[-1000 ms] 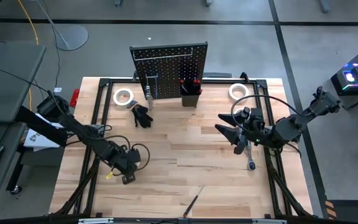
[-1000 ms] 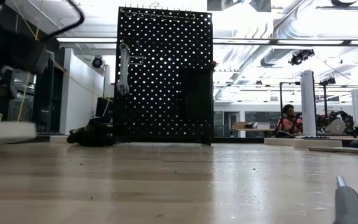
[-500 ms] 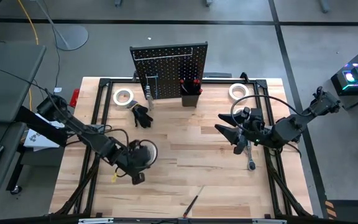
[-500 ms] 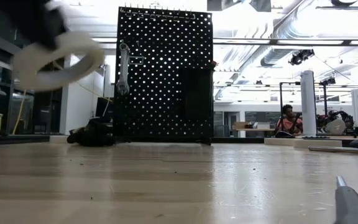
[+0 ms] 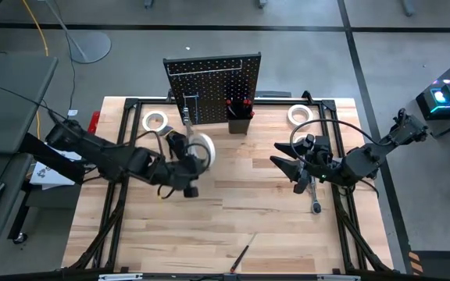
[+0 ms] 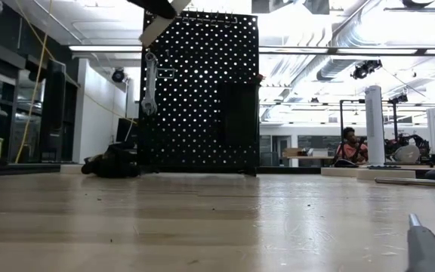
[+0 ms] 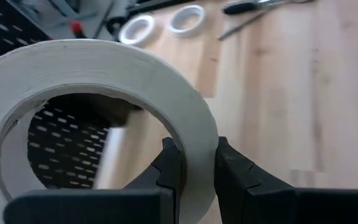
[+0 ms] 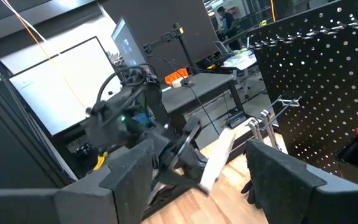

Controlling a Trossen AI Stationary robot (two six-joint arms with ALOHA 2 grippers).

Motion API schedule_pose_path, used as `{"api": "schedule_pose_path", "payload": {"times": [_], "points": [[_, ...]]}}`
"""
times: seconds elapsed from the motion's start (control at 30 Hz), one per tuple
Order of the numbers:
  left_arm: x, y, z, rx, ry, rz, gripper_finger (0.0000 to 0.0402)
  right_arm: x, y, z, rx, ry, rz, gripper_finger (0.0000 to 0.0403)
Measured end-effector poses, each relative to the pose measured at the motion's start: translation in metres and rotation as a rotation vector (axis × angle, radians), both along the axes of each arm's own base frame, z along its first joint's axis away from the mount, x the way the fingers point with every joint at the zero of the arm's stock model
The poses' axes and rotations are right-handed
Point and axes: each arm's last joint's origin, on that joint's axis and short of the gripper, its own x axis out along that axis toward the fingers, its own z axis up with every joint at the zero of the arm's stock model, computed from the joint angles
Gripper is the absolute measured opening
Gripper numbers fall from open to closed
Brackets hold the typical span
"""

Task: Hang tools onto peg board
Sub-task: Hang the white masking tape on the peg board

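We see the left end effector [image 5: 194,162] clamped on the wall of a white tape roll [image 5: 201,148], held in the air at centre-left of the high view, just in front of the peg board [image 5: 213,87] at upper centre. The right end effector [image 5: 287,168] waits at centre-right, fingers apart and empty, near a silver ratchet [image 5: 316,204] on the tabletop [image 5: 233,203].

We judge the pinch on the rim thin; the roll could twist or slip out, or miss a peg and knock the hung wrench [image 6: 149,83]. We can read no writing anywhere.
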Motion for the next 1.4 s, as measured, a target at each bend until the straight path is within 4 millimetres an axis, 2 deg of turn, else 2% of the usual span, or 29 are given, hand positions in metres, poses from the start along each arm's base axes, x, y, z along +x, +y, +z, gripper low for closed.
{"api": "schedule_pose_path", "payload": {"times": [0.2, 0.5, 0.7, 0.83, 0.97, 1.17, 1.3, 1.4], "points": [[0.003, 0.009, 0.013, 0.068, -0.016, 0.018, 0.0048, 0.0, 0.0, 0.0, -0.002, 0.003, 0.0, 0.0245], [0.001, 0.003, 0.031, 0.049, -0.069, 0.034, 0.0048, 0.0, 0.0, -0.002, -0.001, 0.015, -0.014, 0.0245], [-0.018, -0.012, 0.035, 0.012, -0.041, 0.102, 0.0048, 0.0, -0.001, -0.005, 0.01, 0.036, -0.025, 0.0245], [-0.035, -0.019, 0.049, 0.056, -0.104, 0.187, 0.0048, 0.0, -0.001, -0.007, -0.001, 0.05, -0.037, 0.0245], [-0.047, -0.018, 0.069, 0.062, -0.211, 0.243, 0.0048, 0.001, -0.005, -0.008, -0.01, 0.063, -0.074, 0.0245], [-0.056, -0.011, 0.087, 0.109, -0.287, 0.288, 0.0048, 0.005, -0.011, -0.008, -0.005, 0.064, -0.053, 0.0245], [-0.051, -0.003, 0.087, 0.134, -0.272, 0.312, 0.0048, 0.006, -0.011, -0.008, -0.005, 0.064, -0.036, 0.0245], [-0.039, 0.002, 0.079, 0.099, -0.218, 0.306, 0.0048, 0.006, -0.011, -0.008, -0.005, 0.064, -0.035, 0.0245]]}}
